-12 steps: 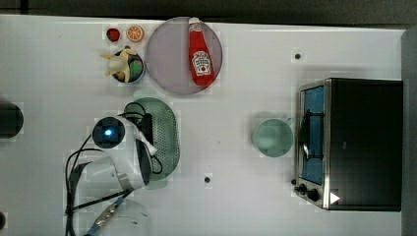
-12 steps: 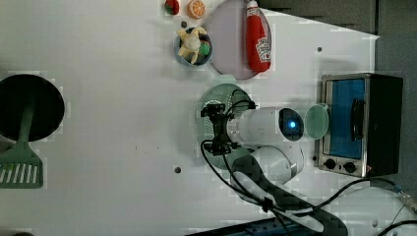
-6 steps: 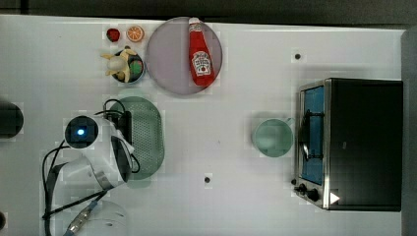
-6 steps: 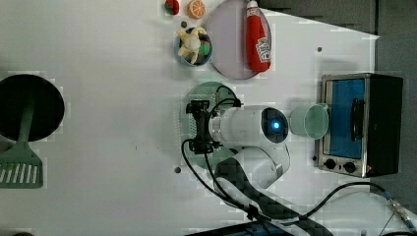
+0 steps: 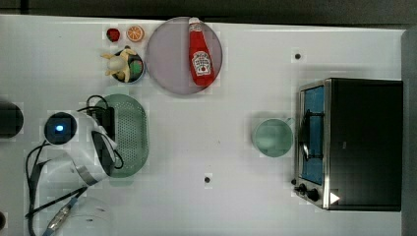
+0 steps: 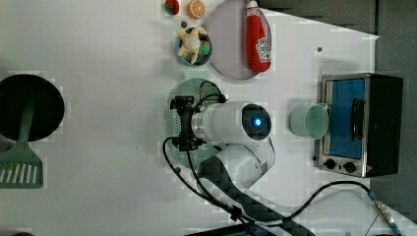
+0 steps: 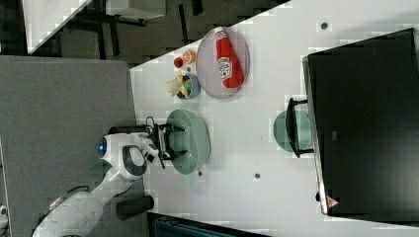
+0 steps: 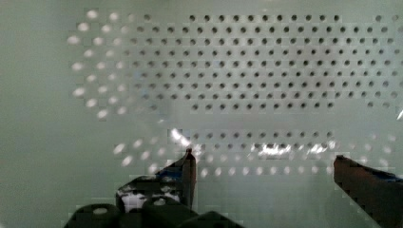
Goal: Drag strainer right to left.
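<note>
The strainer (image 5: 129,135) lies on the tabletop (image 5: 221,196) near the top view's left, below the snack bowl (image 5: 124,68). The tool (image 8: 261,166) sits inside it, fingers spread apart, gripping nothing. Keep steady downward contact and slide flat so the strainer doesn't tip.

The arm (image 6: 231,123) is glossy white with rounded, barrel-like segments, and a round dark cap at its joint (image 5: 60,129) glows with a small blue light. Black cables (image 6: 206,189) loop off the casing and trail away from the toaster oven (image 5: 361,142), one ending in a silver-and-blue connector (image 5: 59,216). At the tip sits a black gripper (image 6: 184,123) with dark fingers (image 8: 187,171), well apart from the oven.
</note>
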You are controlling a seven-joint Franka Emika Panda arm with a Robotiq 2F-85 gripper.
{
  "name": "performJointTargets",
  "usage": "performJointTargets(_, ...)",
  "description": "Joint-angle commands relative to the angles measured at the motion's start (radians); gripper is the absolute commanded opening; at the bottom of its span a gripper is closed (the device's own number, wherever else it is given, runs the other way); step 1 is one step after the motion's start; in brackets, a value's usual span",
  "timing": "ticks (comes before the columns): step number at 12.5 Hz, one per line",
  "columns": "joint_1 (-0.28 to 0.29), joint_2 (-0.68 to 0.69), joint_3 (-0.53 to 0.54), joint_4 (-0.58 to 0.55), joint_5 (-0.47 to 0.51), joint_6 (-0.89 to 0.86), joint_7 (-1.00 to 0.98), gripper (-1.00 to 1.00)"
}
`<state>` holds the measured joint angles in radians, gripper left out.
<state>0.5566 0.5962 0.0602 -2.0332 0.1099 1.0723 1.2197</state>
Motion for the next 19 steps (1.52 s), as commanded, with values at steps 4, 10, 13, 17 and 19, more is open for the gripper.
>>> performJointTargets(4, 0.071, 0.056, 0.009, 0.084, 0.002, -0.023, 0.114, 1.00)
performJointTargets(10, 0.108, 0.074, 0.010, 0.117, 0.002, -0.032, 0.123, 1.00)
performJointTargets(13, 0.113, 0.079, 0.011, 0.133, 0.002, -0.032, 0.159, 1.00)
performJointTargets(17, 0.112, 0.043, -0.009, 0.141, -0.020, -0.077, 0.117, 1.00)
performJointTargets(19, 0.111, -0.037, -0.042, 0.135, -0.024, -0.205, -0.015, 1.00)
